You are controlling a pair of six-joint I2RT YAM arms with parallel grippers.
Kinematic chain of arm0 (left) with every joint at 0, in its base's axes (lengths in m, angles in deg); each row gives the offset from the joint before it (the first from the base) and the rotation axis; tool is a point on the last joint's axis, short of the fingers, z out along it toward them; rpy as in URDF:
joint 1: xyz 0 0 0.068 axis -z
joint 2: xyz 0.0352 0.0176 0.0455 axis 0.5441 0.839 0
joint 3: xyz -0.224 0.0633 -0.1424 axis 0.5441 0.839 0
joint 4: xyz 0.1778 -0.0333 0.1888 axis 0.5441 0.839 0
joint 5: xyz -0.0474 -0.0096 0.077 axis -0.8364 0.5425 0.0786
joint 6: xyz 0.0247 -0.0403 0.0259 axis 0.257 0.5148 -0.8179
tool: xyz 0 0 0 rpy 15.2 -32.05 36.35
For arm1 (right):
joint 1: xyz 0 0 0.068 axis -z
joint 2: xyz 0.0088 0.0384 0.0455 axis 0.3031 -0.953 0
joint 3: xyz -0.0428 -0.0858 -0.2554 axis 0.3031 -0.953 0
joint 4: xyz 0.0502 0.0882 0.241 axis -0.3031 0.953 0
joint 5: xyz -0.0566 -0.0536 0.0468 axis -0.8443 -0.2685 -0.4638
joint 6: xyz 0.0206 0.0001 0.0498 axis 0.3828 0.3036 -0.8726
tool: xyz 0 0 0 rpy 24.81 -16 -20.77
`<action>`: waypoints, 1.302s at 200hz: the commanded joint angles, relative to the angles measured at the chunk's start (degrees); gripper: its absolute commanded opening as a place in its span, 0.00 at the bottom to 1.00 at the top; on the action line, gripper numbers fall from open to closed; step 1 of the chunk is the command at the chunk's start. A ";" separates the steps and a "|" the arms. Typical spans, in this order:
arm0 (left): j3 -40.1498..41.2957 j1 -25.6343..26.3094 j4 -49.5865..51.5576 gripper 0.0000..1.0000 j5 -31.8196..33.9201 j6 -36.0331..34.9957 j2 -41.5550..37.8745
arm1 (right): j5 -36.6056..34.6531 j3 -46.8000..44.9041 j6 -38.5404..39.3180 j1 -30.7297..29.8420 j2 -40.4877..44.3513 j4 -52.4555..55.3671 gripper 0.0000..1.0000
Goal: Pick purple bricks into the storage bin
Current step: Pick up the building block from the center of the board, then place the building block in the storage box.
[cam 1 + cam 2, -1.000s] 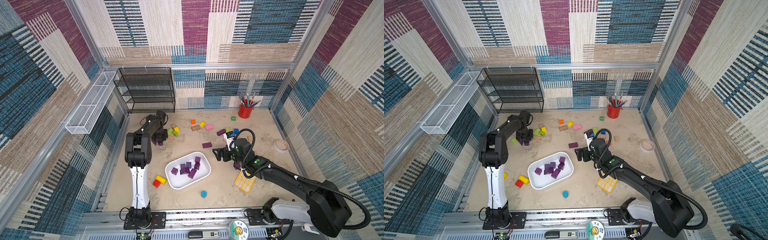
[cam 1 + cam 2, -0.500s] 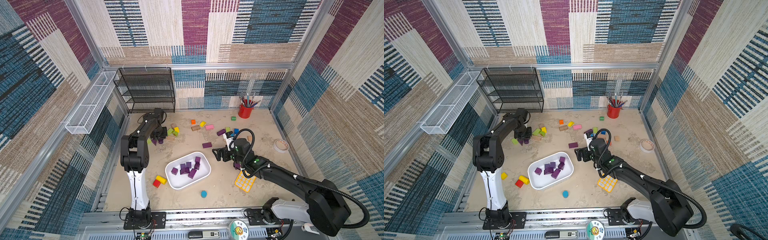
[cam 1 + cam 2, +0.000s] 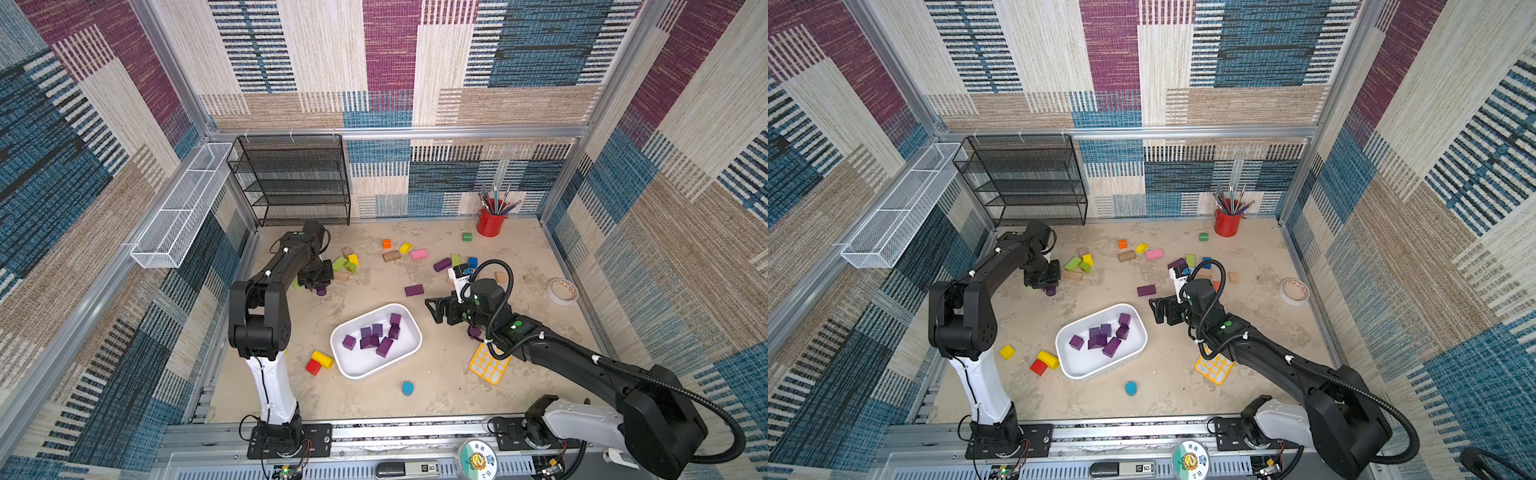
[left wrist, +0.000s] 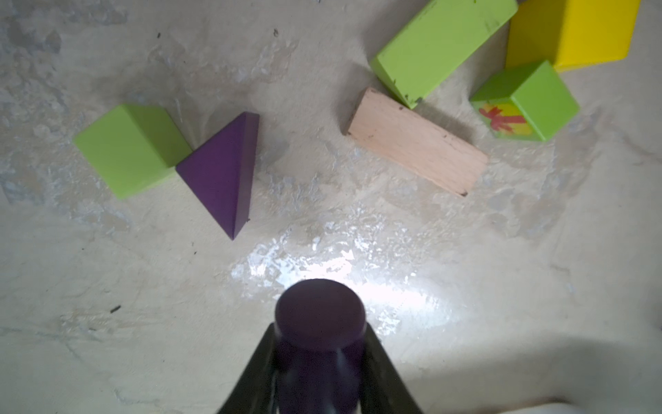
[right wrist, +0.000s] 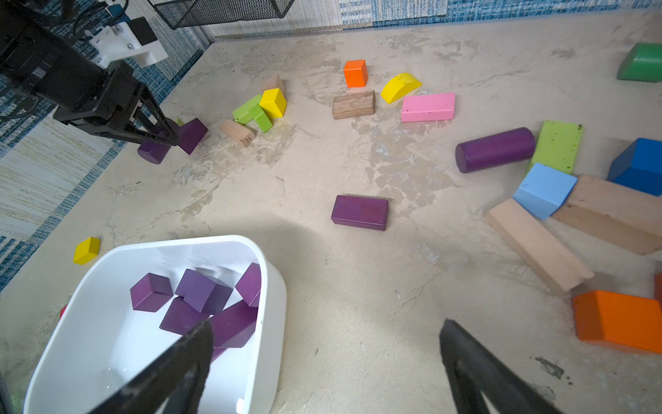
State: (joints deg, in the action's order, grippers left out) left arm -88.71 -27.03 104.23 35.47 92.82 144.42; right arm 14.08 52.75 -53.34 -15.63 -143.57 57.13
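The left arm (image 3: 286, 259) stretches out to the upper left of the bench (image 3: 365, 401) in both top views, and its jaws are clamped shut on a short purple cylinder (image 3: 321, 290), one of the purple bricks. The left wrist view shows that round piece pinched between two dark fingers (image 4: 259, 365), though I cannot tell whether it touches the bench. Close by lies a purple wedge (image 4: 224, 172) with one corner against a green cube (image 4: 129, 150), and a bare wooden bar (image 4: 415, 143) sits a little apart, next to a green bar (image 4: 440, 46). The storage bin (image 3: 361, 363) sits on the bench at the lower centre of the frame, a white tub with a small heap of purple blocks (image 3: 376, 336) gathered toward its upper right end. The right arm (image 3: 573, 353) comes in from the lower right, and its jaws stand wide open and empty just right of the bin's upper corner. In the right wrist view one finger (image 5: 186, 358) shows in front of the bin's rim and the other in front of bare bench. A purple oblong brick (image 3: 414, 290) lies flat just above the bin, and a long purple cylinder (image 3: 442, 264) rests farther up, beside a green block (image 3: 456, 259). One more purple piece (image 3: 473, 332) peeks out from under the right arm, mostly hidden, near a yellow grid toy (image 3: 488, 368)
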 commanded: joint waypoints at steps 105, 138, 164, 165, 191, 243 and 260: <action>7.76 0.57 0.18 0.20 -4.20 0.28 -10.09 | 2.29 -0.96 -2.31 0.05 1.61 -0.84 0.99; 10.58 1.19 0.16 0.20 -6.66 -0.20 -14.06 | 2.41 -1.29 -2.62 0.05 1.17 -1.07 0.99; 13.67 2.10 0.18 0.20 -7.32 -0.29 -17.63 | 2.52 -1.21 -2.62 0.03 0.40 -1.22 0.99; 13.81 2.12 0.18 0.20 -7.39 -0.29 -17.73 | 2.55 -1.21 -2.62 0.04 0.35 -1.20 0.99; 16.79 3.15 0.09 0.20 -8.02 -0.12 -21.34 | 2.99 -0.44 -2.62 0.05 -0.83 -1.13 0.99; 21.42 6.55 -0.29 0.20 -8.94 0.89 -27.49 | 3.87 0.90 -2.71 0.04 -2.83 -0.12 0.99; 22.44 8.04 -0.68 0.20 -9.04 1.25 -29.25 | 3.58 1.84 -2.84 0.05 -3.55 0.89 0.99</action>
State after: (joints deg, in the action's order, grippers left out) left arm -67.37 -20.32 104.17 27.17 93.02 117.21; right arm 17.44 53.36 -55.46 -15.61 -146.39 57.72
